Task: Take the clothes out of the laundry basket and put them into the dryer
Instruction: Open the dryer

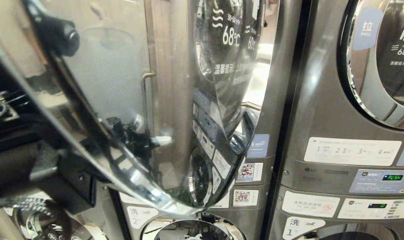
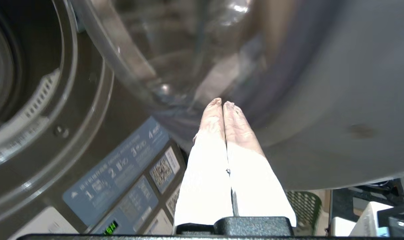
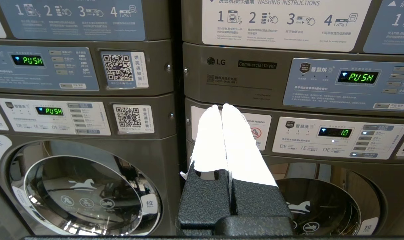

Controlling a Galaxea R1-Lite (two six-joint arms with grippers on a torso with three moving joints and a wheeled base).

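Note:
The dryer's round glass door (image 1: 128,100) stands swung open across the left half of the head view. My left gripper (image 1: 168,141) shows through that glass, behind the door. In the left wrist view the left gripper (image 2: 223,104) is shut and empty, its white fingertips close against the door's glass bowl (image 2: 195,50). The dryer's drum opening (image 2: 8,83) lies to one side of it. A green perforated laundry basket (image 2: 305,205) peeks out below the door. No clothes are in view. My right gripper (image 3: 221,107) is shut, empty and parked, pointing at the machines' control panels.
A second stacked machine (image 1: 338,110) with a closed door (image 1: 385,60) stands to the right. Washer doors (image 3: 85,190) sit in the lower row. Control panels with lit displays (image 3: 358,77) face me. The open door takes up most of the room in front.

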